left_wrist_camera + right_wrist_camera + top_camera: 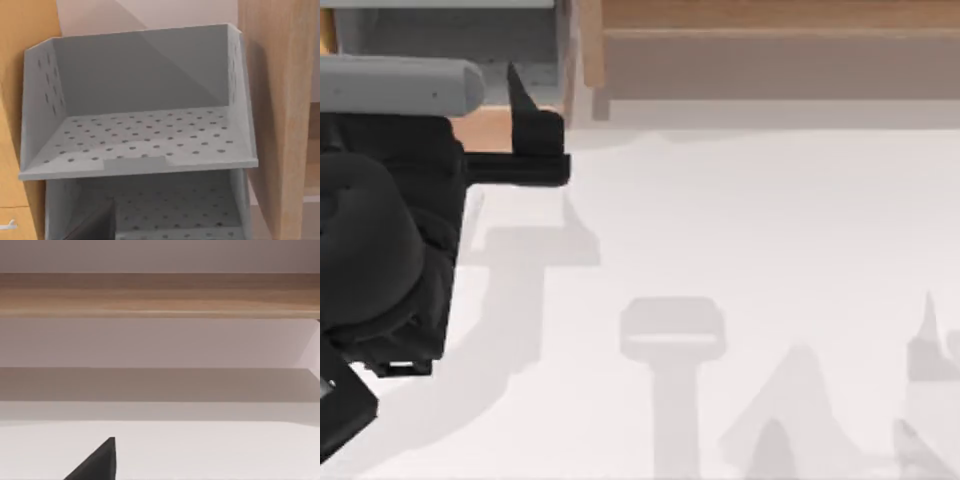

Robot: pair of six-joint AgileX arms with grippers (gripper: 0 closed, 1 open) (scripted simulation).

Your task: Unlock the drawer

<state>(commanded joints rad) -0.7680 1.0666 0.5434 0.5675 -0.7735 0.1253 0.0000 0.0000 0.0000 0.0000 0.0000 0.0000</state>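
Surroundings: wide wooden unit [770, 50] with a grey-brown face along the far edge of the white counter [740, 250], right of the drawer
Drawer: drawer [145, 135] with a silver handle in the yellow-orange wooden cabinet, left of the open grey perforated rack at the counter's far left corner (a second grey compartment sits under it), tan wood just beside it on both sides
Left hand: left hand [525, 110] reaches from the left toward the grey rack, one dark finger pointing at it; whether the fingers are spread I cannot tell
Right hand: right hand [97, 462] faces the wooden unit, one dark fingertip visible, state unclear

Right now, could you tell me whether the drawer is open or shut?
Shut, as far as I can see: the left wrist view looks straight into the open grey rack, while the yellow-orange drawer front with its handle, at lower left, sits flush.
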